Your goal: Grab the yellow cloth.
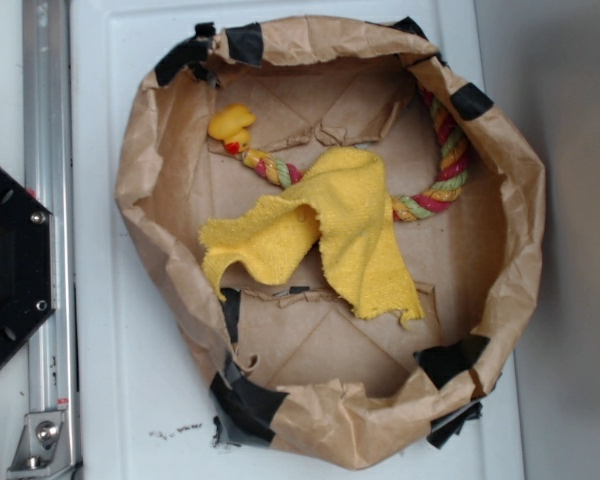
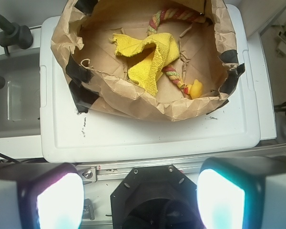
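Note:
The yellow cloth lies crumpled in the middle of a brown paper bowl; it also shows in the wrist view. It partly covers a braided red-yellow-green rope. A small yellow rubber duck sits at the rope's end. My gripper is open and empty, its two pads wide apart, high above the black robot base and well short of the bowl. The gripper does not show in the exterior view.
The paper bowl, patched with black tape, rests on a white lid. A black octagonal robot base and a metal rail lie at the left. A grey tub stands beside the lid.

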### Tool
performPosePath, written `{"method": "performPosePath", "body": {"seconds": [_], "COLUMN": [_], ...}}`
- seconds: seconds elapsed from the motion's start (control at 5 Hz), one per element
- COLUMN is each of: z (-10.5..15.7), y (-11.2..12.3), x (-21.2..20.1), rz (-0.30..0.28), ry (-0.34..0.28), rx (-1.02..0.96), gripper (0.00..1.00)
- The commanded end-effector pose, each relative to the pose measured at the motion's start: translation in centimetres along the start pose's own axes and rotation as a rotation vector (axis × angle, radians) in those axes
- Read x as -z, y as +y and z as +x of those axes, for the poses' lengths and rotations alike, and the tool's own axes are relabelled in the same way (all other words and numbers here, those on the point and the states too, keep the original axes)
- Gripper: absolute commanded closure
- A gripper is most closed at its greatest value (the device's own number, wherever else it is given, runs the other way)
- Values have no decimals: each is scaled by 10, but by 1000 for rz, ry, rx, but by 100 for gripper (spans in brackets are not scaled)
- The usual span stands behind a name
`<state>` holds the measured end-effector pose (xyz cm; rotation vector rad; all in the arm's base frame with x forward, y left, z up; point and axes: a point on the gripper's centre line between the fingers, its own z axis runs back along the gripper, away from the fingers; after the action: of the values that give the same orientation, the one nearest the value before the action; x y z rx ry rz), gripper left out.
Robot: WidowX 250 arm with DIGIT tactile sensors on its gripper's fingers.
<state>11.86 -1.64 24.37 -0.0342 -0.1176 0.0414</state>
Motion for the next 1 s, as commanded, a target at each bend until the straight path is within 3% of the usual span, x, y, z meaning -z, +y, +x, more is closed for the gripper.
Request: {"method": "performPosePath", "body": {"seconds": [0.0, 0.2, 0.4, 0.8], "z": [0, 32, 56, 122], "y": [0, 18, 27, 42], "x": [0, 37, 75, 156], "rz": [0, 122, 187, 201], "ry": [0, 18, 34, 134], "rx": [0, 10, 35, 99], "gripper": [0, 0, 0, 0]}}
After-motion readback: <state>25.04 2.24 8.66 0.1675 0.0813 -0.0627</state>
